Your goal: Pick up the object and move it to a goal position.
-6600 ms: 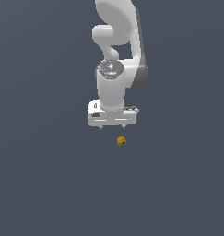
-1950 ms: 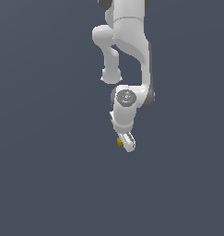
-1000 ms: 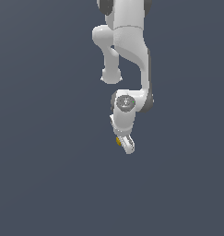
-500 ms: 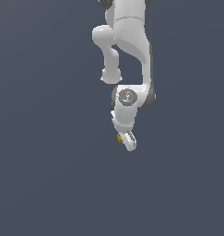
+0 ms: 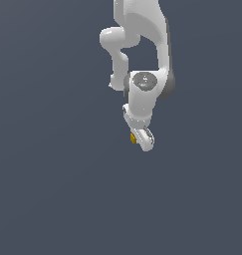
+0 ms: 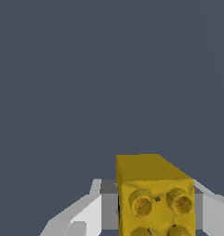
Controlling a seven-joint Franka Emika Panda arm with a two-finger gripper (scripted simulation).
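The object, a small mustard-yellow block (image 5: 133,138) with round dimples on one face, sits at the tip of the white arm's gripper (image 5: 138,141), off the surface. The hand is tilted and seen side-on in the exterior view, so most of the block is hidden behind it. In the wrist view the block (image 6: 155,198) fills the space between the two white fingers (image 6: 88,214), with grey pads against both of its sides. The gripper is shut on the block.
A plain dark grey-blue surface (image 5: 53,189) fills both views. No other object, container or edge shows. The white arm (image 5: 142,35) comes down from the exterior view's top.
The gripper has risen and shifted slightly toward the exterior view's right, carrying the block with it. Much earlier the open hand hung above the block lying free.
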